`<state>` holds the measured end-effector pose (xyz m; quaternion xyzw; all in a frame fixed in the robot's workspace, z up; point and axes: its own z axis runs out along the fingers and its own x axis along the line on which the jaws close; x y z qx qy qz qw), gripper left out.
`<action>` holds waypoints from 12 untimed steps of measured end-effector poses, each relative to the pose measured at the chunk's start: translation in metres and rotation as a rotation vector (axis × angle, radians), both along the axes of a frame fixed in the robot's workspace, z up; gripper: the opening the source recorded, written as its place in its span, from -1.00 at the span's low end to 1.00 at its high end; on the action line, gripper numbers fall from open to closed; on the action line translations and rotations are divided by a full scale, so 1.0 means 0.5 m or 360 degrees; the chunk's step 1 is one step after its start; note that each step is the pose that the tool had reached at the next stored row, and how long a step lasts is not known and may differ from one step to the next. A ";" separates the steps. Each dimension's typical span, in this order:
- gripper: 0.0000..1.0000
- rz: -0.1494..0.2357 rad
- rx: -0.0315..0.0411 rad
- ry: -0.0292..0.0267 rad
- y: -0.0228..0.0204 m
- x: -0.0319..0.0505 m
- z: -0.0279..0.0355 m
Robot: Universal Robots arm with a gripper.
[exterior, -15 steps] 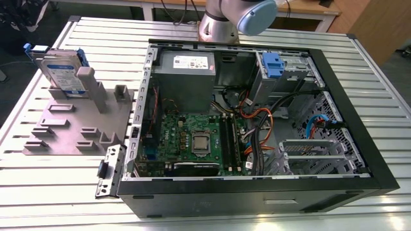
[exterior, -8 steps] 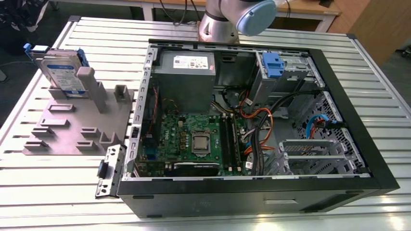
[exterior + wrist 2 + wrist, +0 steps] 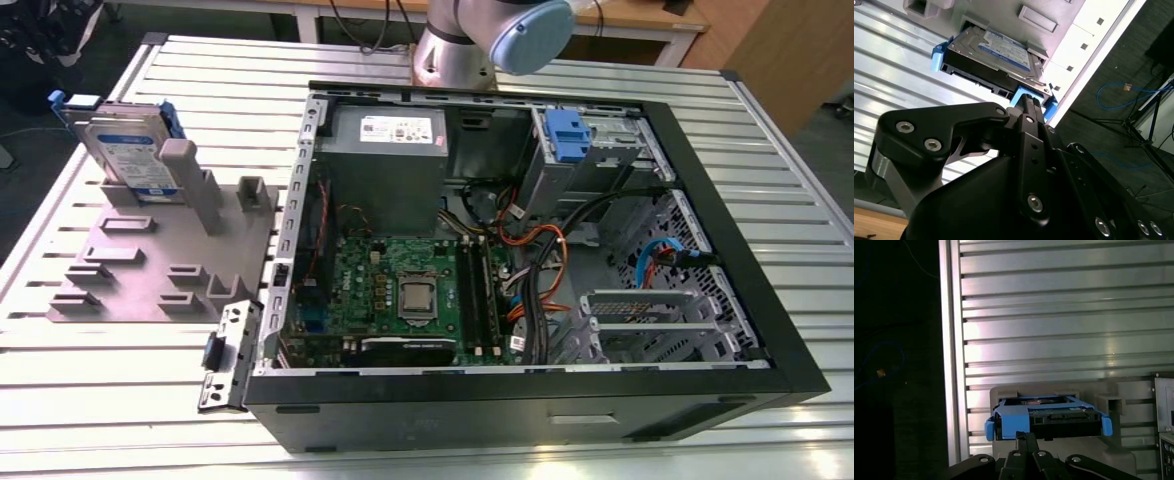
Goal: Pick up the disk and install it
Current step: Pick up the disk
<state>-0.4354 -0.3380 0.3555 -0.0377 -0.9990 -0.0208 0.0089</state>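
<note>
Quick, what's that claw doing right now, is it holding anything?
Gripper: closed, holding nothing. The disk stands in its grey stand, just in front of the gripper.

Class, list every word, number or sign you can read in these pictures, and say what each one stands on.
White-and-blue label on the disk: print too small to read.
White sticker on the grey metal box: too blurred to read.
No other text is legible.
</note>
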 end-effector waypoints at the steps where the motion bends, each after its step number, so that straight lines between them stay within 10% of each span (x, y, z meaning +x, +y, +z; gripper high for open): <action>1: -0.79 0.0000 0.0000 -0.00002 0.0000 0.000 -0.001; 12: -0.79 0.0001 0.0000 -0.00003 0.0000 -0.001 -0.001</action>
